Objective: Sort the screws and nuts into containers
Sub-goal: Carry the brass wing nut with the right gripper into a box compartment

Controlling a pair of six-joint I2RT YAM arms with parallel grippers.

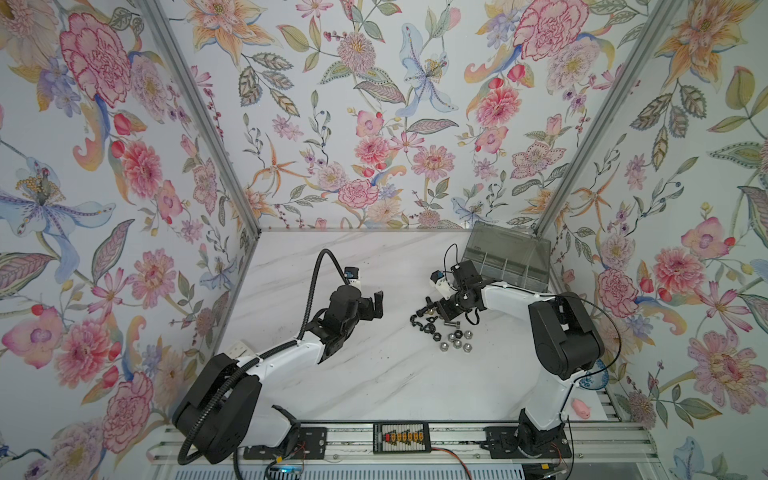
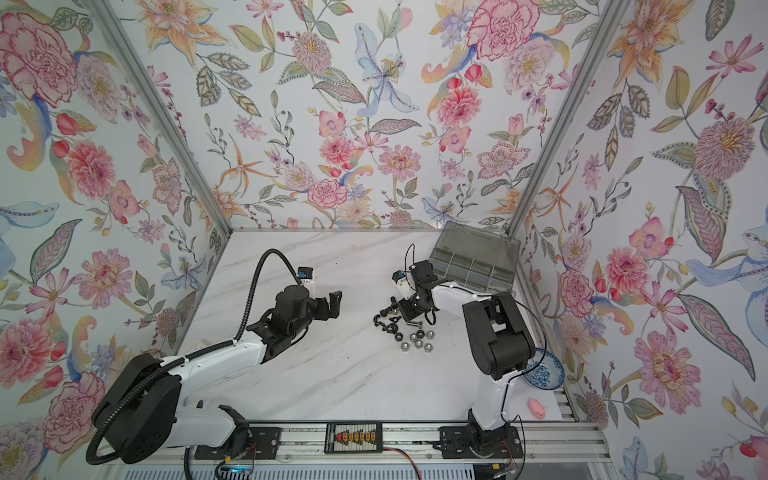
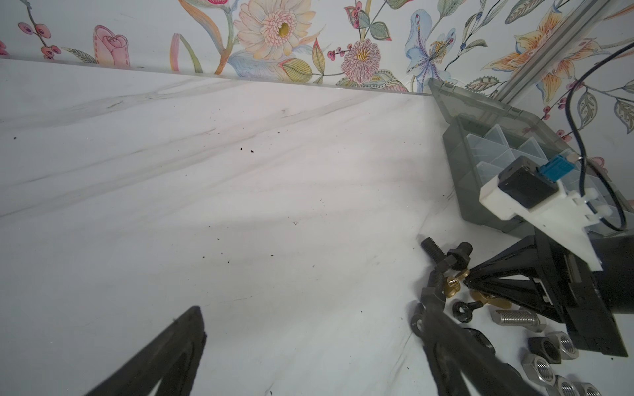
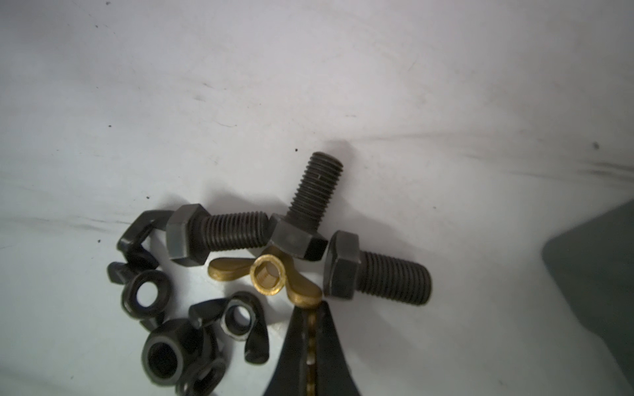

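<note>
a brass wing nut (image 4: 274,274) is seen only in the wrist views; its wing is pinched by the closed right gripper (image 4: 310,305), beside three black hex-head bolts (image 4: 219,235). the left gripper (image 3: 308,343) is held open. the smoky-grey plastic organiser box (image 1: 507,257) sits at the back right. no writing is legible.

- The screws (image 4: 236,233) are matt black, save one silver bolt (image 3: 514,317).
- The nuts (image 1: 457,338): shiny silver ones at the near right of the heap, black ones (image 4: 161,356) to the left.
- Two wing nuts are brass-gold.
- The organiser box (image 1: 509,257) at far right is translucent smoky grey with clear dividers.
- The table (image 1: 374,374) is white with grey marble veins.
- The walls (image 1: 374,104) carry pink, orange and blue flowers.
- The bowl (image 2: 544,370) is blue-and-white patterned.
</note>
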